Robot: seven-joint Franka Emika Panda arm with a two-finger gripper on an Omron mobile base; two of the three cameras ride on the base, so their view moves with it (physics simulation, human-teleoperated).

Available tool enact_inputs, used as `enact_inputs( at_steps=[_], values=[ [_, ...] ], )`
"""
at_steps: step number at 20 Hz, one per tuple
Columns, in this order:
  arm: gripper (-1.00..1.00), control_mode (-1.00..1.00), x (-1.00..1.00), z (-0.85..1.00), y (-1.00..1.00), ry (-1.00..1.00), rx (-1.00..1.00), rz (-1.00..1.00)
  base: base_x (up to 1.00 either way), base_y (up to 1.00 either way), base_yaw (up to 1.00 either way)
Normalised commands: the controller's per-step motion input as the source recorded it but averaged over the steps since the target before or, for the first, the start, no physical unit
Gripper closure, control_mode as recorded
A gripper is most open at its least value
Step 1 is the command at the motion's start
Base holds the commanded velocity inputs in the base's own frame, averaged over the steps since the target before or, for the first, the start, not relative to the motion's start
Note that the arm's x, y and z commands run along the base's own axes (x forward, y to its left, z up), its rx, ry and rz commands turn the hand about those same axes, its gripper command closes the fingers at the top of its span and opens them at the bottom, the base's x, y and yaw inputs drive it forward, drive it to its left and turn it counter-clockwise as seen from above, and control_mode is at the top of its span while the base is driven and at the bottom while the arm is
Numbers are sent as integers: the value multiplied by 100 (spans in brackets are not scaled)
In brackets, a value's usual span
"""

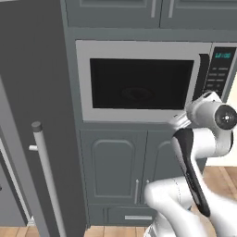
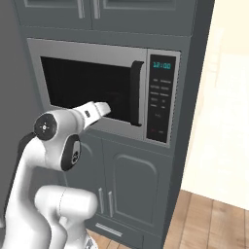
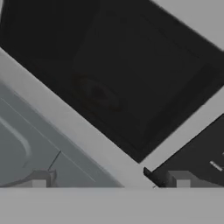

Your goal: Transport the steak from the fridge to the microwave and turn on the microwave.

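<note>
Grey kitchen cabinetry beside a pale wall, over a wooden floor.

Slate-grey upper cabinets (image 1: 152,11) with slim silver pulls ran along the top, and below stood two arched-panel lower cabinet doors (image 2: 131,187) with vertical handles above a drawer (image 1: 127,215). Warm wood plank floor (image 2: 214,223) showed at the bottom right, meeting a plain cream wall (image 2: 226,107) in soft, even light.

The microwave (image 1: 139,81) sits built into the cabinetry, cupboard doors (image 1: 113,171) below it, more cupboards (image 1: 152,11) above. The fridge (image 1: 32,115) stands to its left, door handle (image 1: 46,176) nearest.
</note>
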Motion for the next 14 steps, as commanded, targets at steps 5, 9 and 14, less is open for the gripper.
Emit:
enact_inputs(
  at_steps=[5, 9, 14],
  values=[
    [-100, -100, -69, 35, -40, 5, 22, 11, 0, 0, 0],
    [-100, -100, -61, 5, -43, 17, 22, 16, 0, 0, 0],
    [-100, -100, -62, -34, -39, 1, 9, 18, 0, 0, 0]
  ],
)
